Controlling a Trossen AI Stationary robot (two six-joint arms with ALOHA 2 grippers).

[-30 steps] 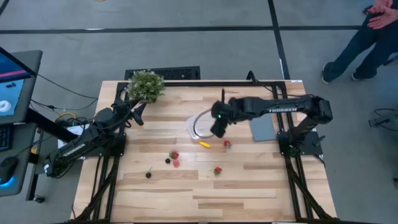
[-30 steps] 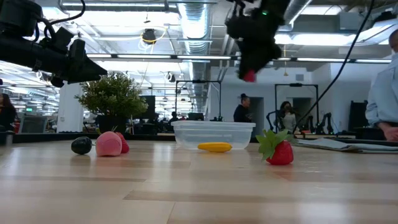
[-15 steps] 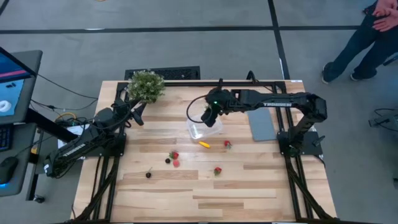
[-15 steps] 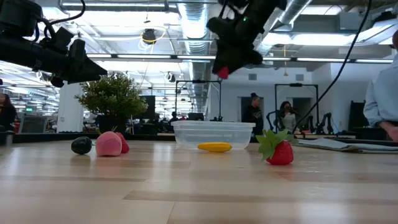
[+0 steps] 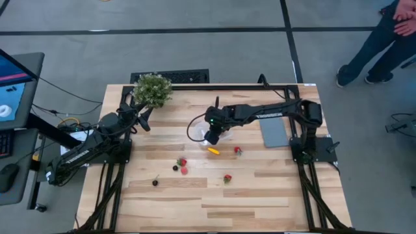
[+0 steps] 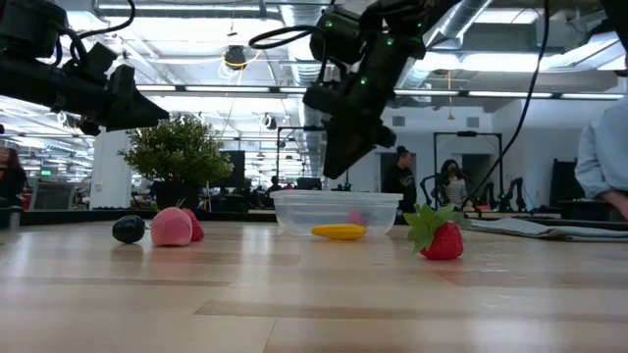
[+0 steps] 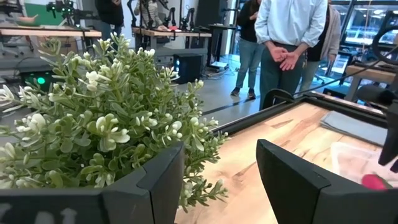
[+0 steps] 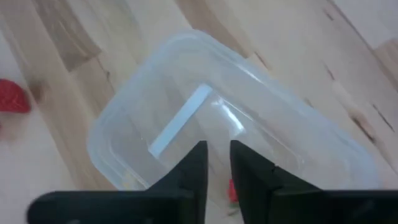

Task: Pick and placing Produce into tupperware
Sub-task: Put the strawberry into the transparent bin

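The clear tub (image 6: 294, 212) (image 8: 261, 130) stands on the table. My right gripper (image 6: 334, 169) (image 8: 217, 150) hangs just above it, fingers pointing down and slightly apart, touching nothing. A red strawberry piece (image 6: 355, 218) (image 8: 232, 190) lies inside the tub below the fingers. The yellow piece (image 5: 213, 151) (image 6: 339, 232) and a strawberry (image 5: 237, 150) (image 6: 442, 239) lie on the table just near of the tub. More strawberries (image 5: 182, 162) (image 5: 227, 177), a pink piece (image 6: 172, 227) and dark berries (image 5: 175, 168) (image 5: 155, 182) lie nearer still. My left gripper (image 7: 217, 180) is open beside the plant.
The bushy potted plant (image 5: 152, 90) stands at the far left corner, right in front of my left gripper. A flat grey slab (image 5: 274, 133) lies right of the tub. A person stands beyond the table's far right corner (image 5: 383, 39). Bare wood fills the near half.
My right gripper has carried a red strawberry piece toward the table's left and down over the tub, then let it go. The piece, earlier at the fingertips high above the table, now lies inside the tub.
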